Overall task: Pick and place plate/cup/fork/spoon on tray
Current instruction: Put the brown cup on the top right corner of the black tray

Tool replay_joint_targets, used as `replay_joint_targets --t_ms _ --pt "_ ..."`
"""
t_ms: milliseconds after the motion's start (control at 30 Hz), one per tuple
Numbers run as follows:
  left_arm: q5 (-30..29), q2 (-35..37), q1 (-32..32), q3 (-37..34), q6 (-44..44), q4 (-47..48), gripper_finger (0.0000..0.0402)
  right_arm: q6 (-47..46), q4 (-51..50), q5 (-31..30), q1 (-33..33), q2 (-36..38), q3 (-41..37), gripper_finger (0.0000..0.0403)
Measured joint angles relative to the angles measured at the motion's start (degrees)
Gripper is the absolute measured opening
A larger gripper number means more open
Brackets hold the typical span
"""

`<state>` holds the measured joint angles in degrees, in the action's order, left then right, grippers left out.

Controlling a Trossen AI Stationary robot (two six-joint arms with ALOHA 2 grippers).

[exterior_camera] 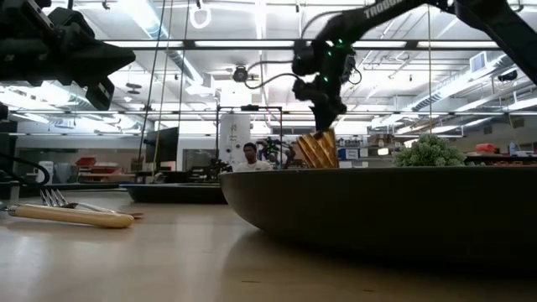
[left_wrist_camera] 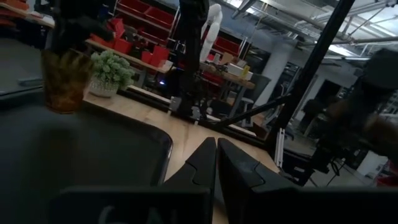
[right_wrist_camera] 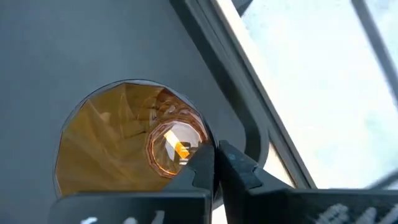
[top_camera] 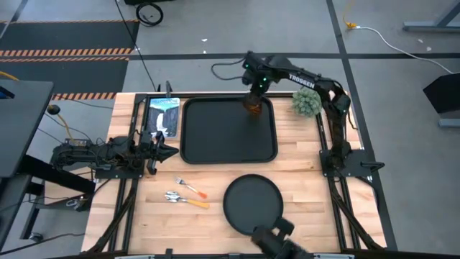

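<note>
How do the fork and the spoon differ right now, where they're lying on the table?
The fork ends in silver tines and has a thin orange handle; the spoon ends in a rounded silver bowl with a paler yellow-orange handle. The fork lies nearer the tray, the spoon nearer the table's front edge. The fork looks slightly shorter. Both lie flat on the wood, left of the plate, untouched by either gripper.

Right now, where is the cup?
In the high view the cup is at the tray's far right corner, held by the right gripper, with the plant ball just beyond the tray's right rim.
</note>
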<state>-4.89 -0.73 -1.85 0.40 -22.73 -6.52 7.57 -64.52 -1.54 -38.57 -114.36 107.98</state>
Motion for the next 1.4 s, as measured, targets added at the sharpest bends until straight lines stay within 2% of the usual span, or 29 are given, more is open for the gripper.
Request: replay_joint_targets --t_ms 200,367,700,1000,1400 --pt "0.0 -0.01 0.01 0.0 -0.77 0.04 0.0023 0.61 8.13 5.94 -5.29 2.22 -6.43 0.0015" --pt "0.0 0.0 0.02 0.0 -1.1 0.13 0.0023 2.1 10.11 8.6 -8.01 4.44 -11.68 0.0015" --pt "0.0 -0.02 0.02 0.0 -1.12 0.17 0.0023 2.89 21.34 9.66 -10.59 10.18 -23.32 0.0015" --pt "-0.02 0.0 0.0 0.0 -1.15 0.17 0.0023 1.98 22.54 10.93 -12.94 11.73 -25.81 0.0016" --pt "-0.02 -0.01 0.02 0.0 -1.15 0.17 0.0023 0.98 22.47 11.7 -12.89 11.45 -25.92 0.002"
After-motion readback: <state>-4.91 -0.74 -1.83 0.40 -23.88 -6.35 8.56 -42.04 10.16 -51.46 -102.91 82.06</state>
